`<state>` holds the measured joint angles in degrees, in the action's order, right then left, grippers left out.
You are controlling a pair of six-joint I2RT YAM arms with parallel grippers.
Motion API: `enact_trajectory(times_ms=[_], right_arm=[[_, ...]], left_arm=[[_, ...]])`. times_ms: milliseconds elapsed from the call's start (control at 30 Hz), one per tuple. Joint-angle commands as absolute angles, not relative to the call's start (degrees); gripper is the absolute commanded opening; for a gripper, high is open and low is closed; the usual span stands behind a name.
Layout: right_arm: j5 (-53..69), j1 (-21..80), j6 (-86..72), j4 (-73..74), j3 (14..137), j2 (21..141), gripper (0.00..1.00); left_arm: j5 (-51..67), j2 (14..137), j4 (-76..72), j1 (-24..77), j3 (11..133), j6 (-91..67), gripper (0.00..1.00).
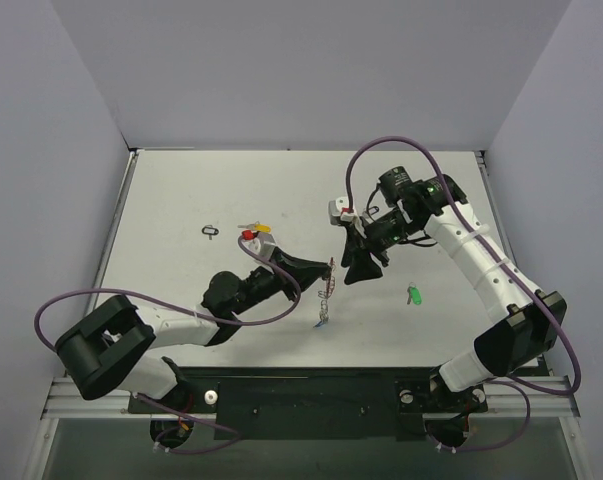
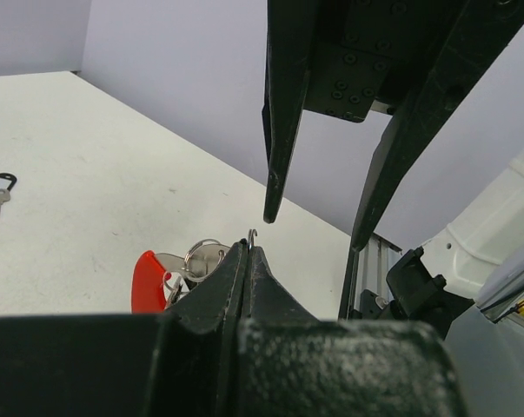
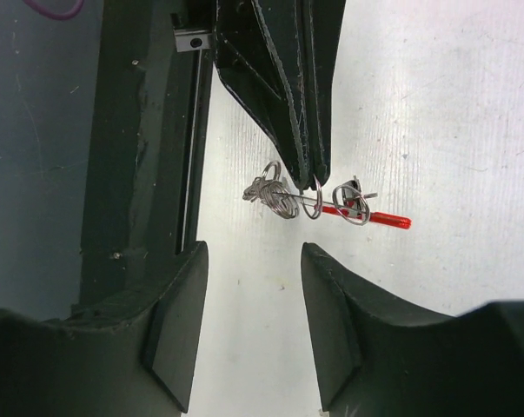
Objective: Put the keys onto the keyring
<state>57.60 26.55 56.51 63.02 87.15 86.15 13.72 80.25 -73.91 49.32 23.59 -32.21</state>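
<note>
Far out to the left of my left jaws a black loop [image 1: 211, 231] lay on the table [image 1: 181, 190]. Nearer in, but on that same left side, lay a yellow key [image 1: 262, 228].

My left gripper [image 1: 330, 268] was shut tight, its jaws pressed together on a wire of the keyring [image 1: 326, 295], which hung down from the tips. I could not tell whether its lower end touched the table. Through my left wrist camera the red piece [image 2: 147, 282] and a few silver rings [image 2: 201, 256] sat just left of the closed jaws, and the wire's end poked up between the tips.

My right gripper [image 1: 361, 277] stood just to the right of those tips, its jaws apart and holding nothing. Seen from my right wrist, the keyring crossed just ahead of my fingers [image 3: 179, 321], in line with the gap and touching neither finger. Its coiled end was on one side of the left tips and the red piece on the other.

Well to the right of my right jaws a green key [image 1: 414, 295] lay on the table, apart from the rest.
</note>
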Motion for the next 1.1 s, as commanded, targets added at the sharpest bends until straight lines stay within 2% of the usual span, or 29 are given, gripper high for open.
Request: enact_trajectory(times_ms=[0, 600, 1067], right_arm=[[63.27, 26.1, 61.44, 63.63, 87.54, 86.04, 0.42], [64.6, 26.98, 59.33, 63.37, 90.0, 89.82, 0.39], [64.69, 27.95, 56.6, 61.96, 90.26, 90.88, 0.25]], left_arm=[[14.76, 77.61, -90.79, 49.04, 25.13, -30.76, 0.0], [16.08, 77.08, -89.74, 49.13, 26.54, -30.5, 0.0], [15.64, 77.61, -90.26, 49.22, 26.54, -30.5, 0.0]])
